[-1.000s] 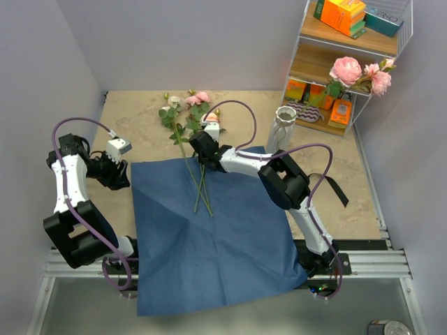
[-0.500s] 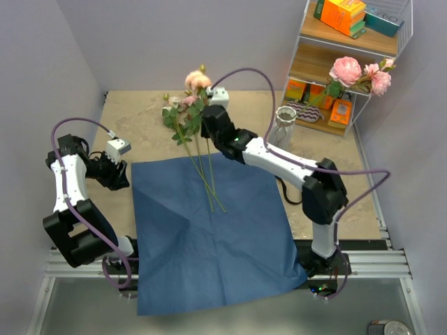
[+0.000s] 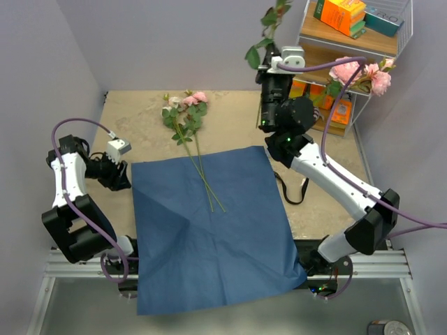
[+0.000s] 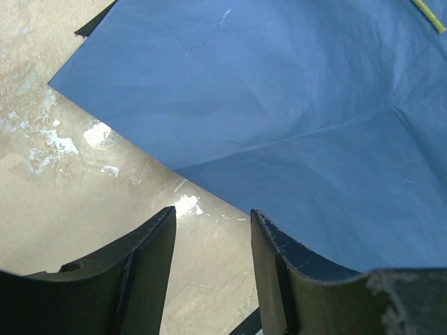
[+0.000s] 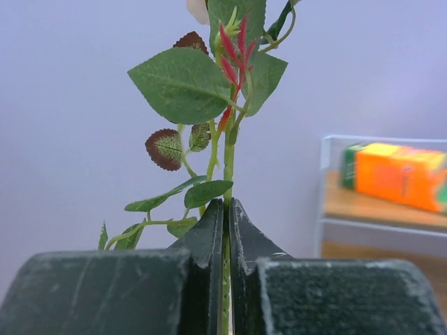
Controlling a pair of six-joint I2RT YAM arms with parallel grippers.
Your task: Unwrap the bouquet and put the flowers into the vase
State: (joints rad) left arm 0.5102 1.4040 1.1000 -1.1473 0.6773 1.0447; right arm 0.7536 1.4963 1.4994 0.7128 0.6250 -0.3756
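Pinching one flower stem point(image 5: 228, 160) in the right hand point(image 5: 225, 209), high over the far right of the tabletop point(image 3: 140, 112); left hand point(image 4: 209, 227) half wide, empty. Could miss the narrow vase, hidden under the arm point(image 3: 328, 174).

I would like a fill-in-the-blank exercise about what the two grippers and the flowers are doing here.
The right gripper is shut on a flower by its ____.
The left gripper is open and holds ____.
The other flowers lie with their stems on paper that is ____.
Missing words: stem; nothing; blue.
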